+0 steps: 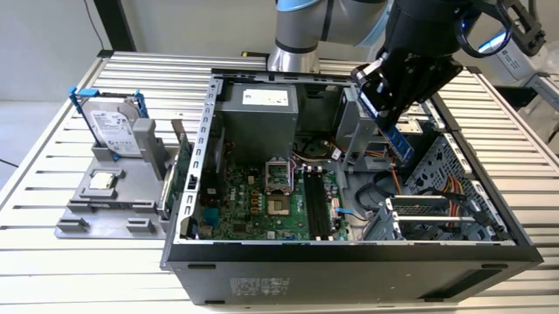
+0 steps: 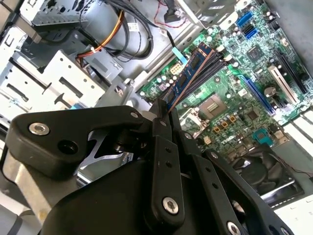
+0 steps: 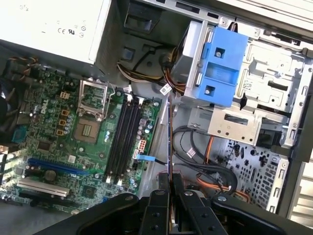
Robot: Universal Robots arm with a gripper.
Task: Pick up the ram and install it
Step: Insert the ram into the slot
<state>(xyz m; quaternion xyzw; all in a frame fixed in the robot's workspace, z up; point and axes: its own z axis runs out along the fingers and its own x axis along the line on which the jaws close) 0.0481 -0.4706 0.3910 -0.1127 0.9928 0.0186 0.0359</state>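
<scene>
1. Black hand [image 1: 387,114] on the arm is closed on the ram [image 1: 400,142], its fingers pinching the middle of the stick from both flat sides
2. Blue-faced with dark chips, the ram hangs tilted in that grip, its lower end pointing down into the open computer case [image 1: 349,252]
3. In the second wrist view the hand [image 2: 161,111] holds the ram [image 2: 188,78] out over the green motherboard [image 2: 234,103], with a round black fan [image 2: 259,166] near the board's edge
4. In the first wrist view the ram [image 3: 169,142] shows edge-on as a thin line rising from the hand [image 3: 170,178]; it sits beside the black memory slots [image 3: 122,137] but apart from them, not seated in any
5. A square processor socket [image 3: 90,129] lies on the board on the far side of the slots from the ram
6. Orange cables [image 3: 210,147] curl near the ram on its other side, below a blue bracket [image 3: 222,68] fixed to the metal drive cage
7. At the back of the case stands the grey power supply [image 1: 258,108]
8. Outside the case, at the exterior view's left, a grey fixture [image 1: 105,209] rests on the slatted metal tabletop [image 1: 70,268]; it carries a hard drive [image 1: 114,127] with blue rails standing upright and a small square processor chip [image 1: 103,181] lying flat, both well apart from the hand
</scene>
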